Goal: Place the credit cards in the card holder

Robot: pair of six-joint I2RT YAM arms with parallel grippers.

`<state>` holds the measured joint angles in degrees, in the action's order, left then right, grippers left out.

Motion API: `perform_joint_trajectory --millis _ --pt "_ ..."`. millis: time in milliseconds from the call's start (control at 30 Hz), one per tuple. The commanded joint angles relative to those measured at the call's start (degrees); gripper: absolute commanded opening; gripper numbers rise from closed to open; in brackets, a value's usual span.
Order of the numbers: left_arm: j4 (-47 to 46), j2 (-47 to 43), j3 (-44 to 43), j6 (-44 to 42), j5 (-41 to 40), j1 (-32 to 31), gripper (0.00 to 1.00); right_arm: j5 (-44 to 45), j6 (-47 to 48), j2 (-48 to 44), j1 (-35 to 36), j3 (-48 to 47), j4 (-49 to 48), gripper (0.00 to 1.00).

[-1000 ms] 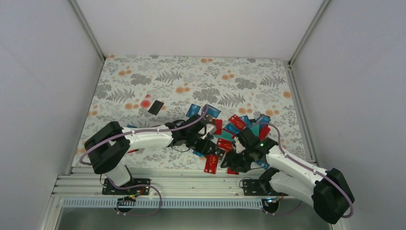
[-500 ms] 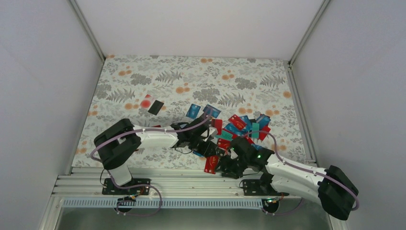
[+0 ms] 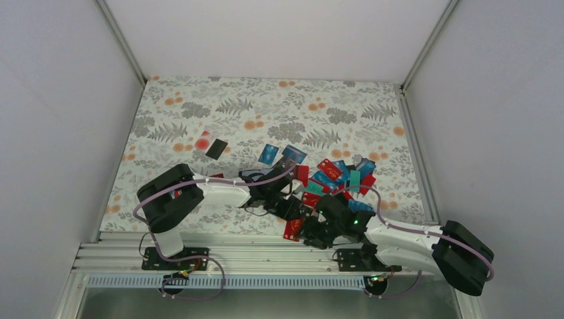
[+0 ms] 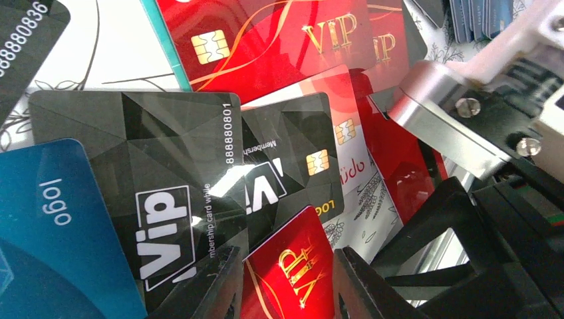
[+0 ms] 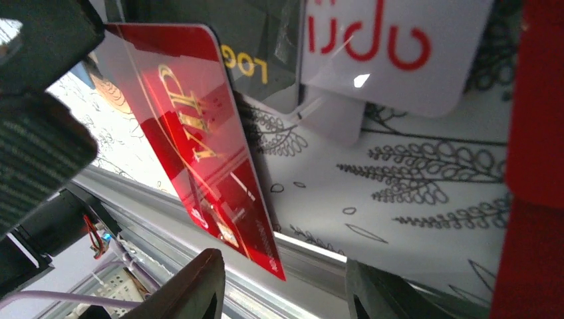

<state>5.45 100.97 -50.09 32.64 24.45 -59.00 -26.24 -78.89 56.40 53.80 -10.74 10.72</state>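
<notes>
Several credit cards point(image 3: 332, 176) in red, blue, teal and black lie in a heap right of centre, and black and red ones point(image 4: 166, 166) fill the left wrist view. A red VIP card point(image 3: 293, 228) hangs tilted over the table's front edge. My left gripper point(image 3: 291, 211) is shut on it, its fingers pressing the card's point(image 4: 292, 266) two long edges. My right gripper point(image 5: 282, 260) is open, and the card's point(image 5: 199, 139) lower corner hangs between its fingers without touching them. In the overhead view the right gripper point(image 3: 311, 230) is just right of the card. I cannot make out the card holder.
A slim black rectangle point(image 3: 216, 148) and a red-and-white item point(image 3: 204, 141) lie apart at the left. Two blue cards point(image 3: 269, 153) sit behind the left arm. The metal rail point(image 3: 253, 249) runs along the front edge, directly under the held card.
My right arm has swung left and lower towards the red card, its jaws narrowing. The left arm has shifted slightly right, and its jaws have narrowed on the card.
</notes>
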Motion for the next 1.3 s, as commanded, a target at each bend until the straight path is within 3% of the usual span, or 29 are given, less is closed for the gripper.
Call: perform_joint_trajectory --millis 0,467,900,1267 --pt "-0.2 0.5 2.2 0.9 0.0 -0.8 0.35 2.3 -2.4 0.9 1.0 1.7 -4.3 0.46" --pt "-2.7 -0.5 5.5 3.3 0.2 -1.0 0.35 2.1 -3.4 4.4 1.1 3.7 -14.5 0.34" --pt "-4.3 -1.1 6.6 4.4 1.0 -1.1 0.34 5.3 -3.7 -1.1 1.2 2.7 -10.8 0.05" --pt "0.4 -7.9 2.5 5.0 -2.3 -0.9 0.35 7.2 -0.7 -2.0 1.0 -0.8 -5.8 0.04"
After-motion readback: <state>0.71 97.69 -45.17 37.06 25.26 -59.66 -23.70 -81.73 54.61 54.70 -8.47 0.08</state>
